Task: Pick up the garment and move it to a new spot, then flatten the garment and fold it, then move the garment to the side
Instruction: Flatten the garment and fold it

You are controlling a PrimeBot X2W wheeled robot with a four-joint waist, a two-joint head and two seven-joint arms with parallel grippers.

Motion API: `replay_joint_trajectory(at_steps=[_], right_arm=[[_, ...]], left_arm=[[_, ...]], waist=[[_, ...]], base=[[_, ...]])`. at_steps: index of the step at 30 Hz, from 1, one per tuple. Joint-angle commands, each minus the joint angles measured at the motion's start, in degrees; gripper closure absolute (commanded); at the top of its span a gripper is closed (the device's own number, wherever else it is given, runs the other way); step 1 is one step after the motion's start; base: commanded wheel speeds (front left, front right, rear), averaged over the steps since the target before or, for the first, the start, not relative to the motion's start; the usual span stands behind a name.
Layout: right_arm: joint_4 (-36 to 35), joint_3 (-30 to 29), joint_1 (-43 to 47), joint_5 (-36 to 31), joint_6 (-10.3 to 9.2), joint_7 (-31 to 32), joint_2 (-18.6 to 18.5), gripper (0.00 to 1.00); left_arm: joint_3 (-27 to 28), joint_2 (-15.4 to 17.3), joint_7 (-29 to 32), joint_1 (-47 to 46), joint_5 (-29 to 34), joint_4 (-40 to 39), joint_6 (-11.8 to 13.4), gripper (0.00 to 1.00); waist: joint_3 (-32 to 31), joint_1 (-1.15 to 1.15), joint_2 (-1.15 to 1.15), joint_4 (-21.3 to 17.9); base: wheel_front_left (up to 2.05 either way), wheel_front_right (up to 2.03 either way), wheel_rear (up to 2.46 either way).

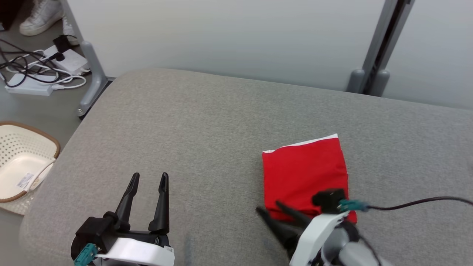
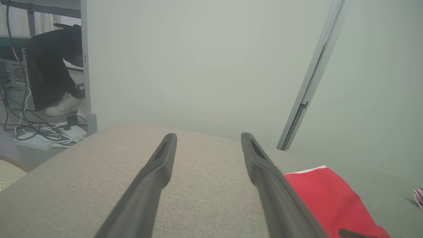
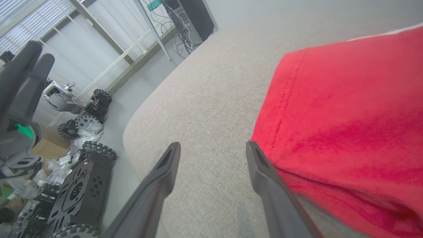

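Toward near edge of cushion (image 1: 207, 122), right side | garment (image 1: 305, 173) judged soft, light, limp; best pinched at hem | left fingers (image 1: 161, 203), right fingers (image 1: 278, 227) spread, empty

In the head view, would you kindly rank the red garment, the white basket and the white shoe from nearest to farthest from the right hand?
1. The red garment: right beside the right hand, on the right part of the cushion.
2. The white basket: on the floor, off the cushion's left edge.
3. The white shoe: far upper left, on the floor.
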Motion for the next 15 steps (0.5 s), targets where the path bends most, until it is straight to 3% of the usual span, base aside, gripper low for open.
replay_joint_trajectory(at_steps=[1,3,10,15], right_arm=[[-1.28,-2.08,-1.46,-1.08,0.0,-1.67,-1.67,0.0],[-1.87,-3.53,-2.04,-1.96,0.0,-2.85,-2.46,0.0],[-1.78,-16.2,-6.07,-18.58,0.0,-9.77,-8.6,0.0],[-2.82,-24.54,-4.81,-27.82,0.0,-11.37,-8.3,0.0]], left_arm=[[0.39,0.2,-0.01,0.18,0.43,-0.43,0.09,0.0],[0.54,0.2,-0.01,0.19,0.48,-0.66,0.05,0.0],[2.26,0.2,-0.02,-0.94,-0.12,-2.29,0.01,0.0],[4.0,0.22,-0.01,-1.46,-0.49,-2.55,0.36,0.0]], waist=[[-0.21,0.0,0.0,-1.22],[-0.22,0.0,0.0,-1.72],[0.59,0.0,0.0,-6.04],[0.87,0.0,0.0,-7.92]], base=[[0.0,0.0,0.0],[0.0,0.0,0.0],[0.0,0.0,0.0],[0.0,0.0,0.0]])
